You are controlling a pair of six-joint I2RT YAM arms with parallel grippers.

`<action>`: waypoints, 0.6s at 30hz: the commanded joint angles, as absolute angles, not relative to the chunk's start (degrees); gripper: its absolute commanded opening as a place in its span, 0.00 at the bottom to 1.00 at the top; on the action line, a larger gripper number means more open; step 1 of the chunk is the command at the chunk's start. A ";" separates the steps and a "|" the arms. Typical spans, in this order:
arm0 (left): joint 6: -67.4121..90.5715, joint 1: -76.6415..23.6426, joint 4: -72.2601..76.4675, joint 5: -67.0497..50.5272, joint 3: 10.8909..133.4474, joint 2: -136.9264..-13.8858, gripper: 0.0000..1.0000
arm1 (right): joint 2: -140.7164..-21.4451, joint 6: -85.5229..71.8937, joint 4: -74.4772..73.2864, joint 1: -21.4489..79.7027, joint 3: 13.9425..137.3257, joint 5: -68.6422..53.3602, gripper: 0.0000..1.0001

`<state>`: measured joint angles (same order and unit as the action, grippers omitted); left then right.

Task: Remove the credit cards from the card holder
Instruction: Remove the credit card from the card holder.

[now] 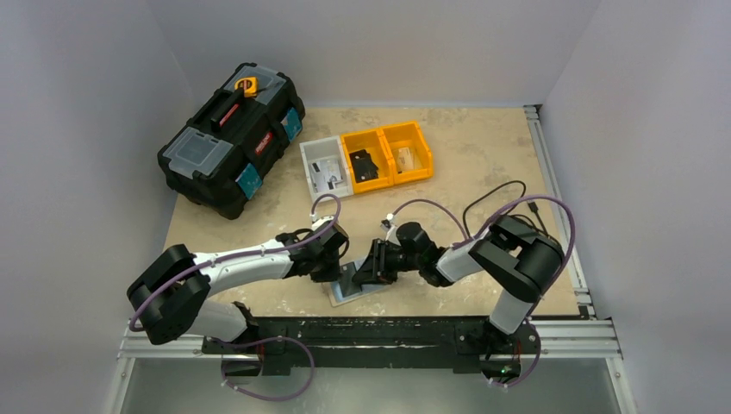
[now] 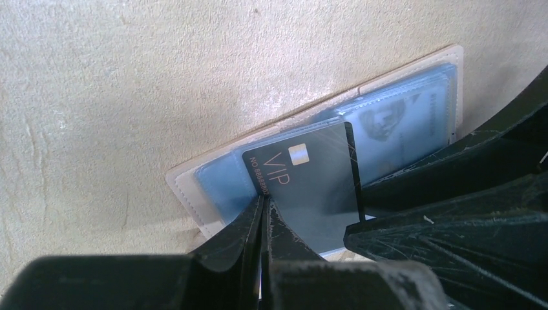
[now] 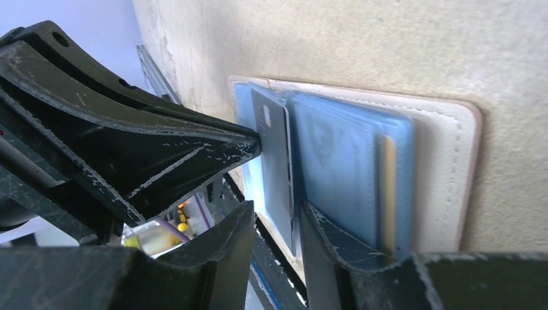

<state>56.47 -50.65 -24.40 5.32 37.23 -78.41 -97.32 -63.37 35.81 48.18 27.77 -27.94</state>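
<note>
- The worktop (image 1: 483, 172) carries the card holder (image 1: 353, 291) at its near edge, between the two arms; bins and a toolbox stand well apart at the far side and play no part here.
- The right gripper (image 3: 276, 212) has its fingers part open, astride the raised edge of the dark card (image 2: 310, 174); a gap shows on one side, so I judge it not yet clamped; it should close squarely on the card alone, clear of the clear sleeve behind it, then draw straight along the pocket's line rather than lifting.
- The left gripper (image 2: 263, 205) has its fingers closed flat together with nothing between them; the tips bear on the dark card's corner, over the holder; its job, as I read it, is to pin the holder down; better to press on the sleeve than the card, or the card will bind.
- The holder lies open and flat; a pale beige stitched border frames bluish clear plastic pockets, stacked and overlapping; such film is likely to cling and drag.
- The dark card is glossy, marked "VIP" with a small chip; it stands half out of its pocket, tilted.
- Other credit cards sit deeper in the pockets; one shows a faint crest (image 2: 388, 126), another only a yellow edge (image 3: 386, 194).
</note>
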 commanded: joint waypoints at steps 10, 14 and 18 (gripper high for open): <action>57.21 -50.63 -24.95 5.23 35.00 -81.17 0.00 | -105.22 -77.37 67.39 46.29 20.31 -32.90 0.20; 57.06 -50.55 -24.94 5.10 34.96 -81.08 0.00 | -105.67 -77.98 69.03 45.82 19.40 -32.43 0.19; 57.05 -50.45 -25.05 5.03 34.90 -80.86 0.00 | -106.31 -78.45 70.17 45.79 19.24 -32.32 0.16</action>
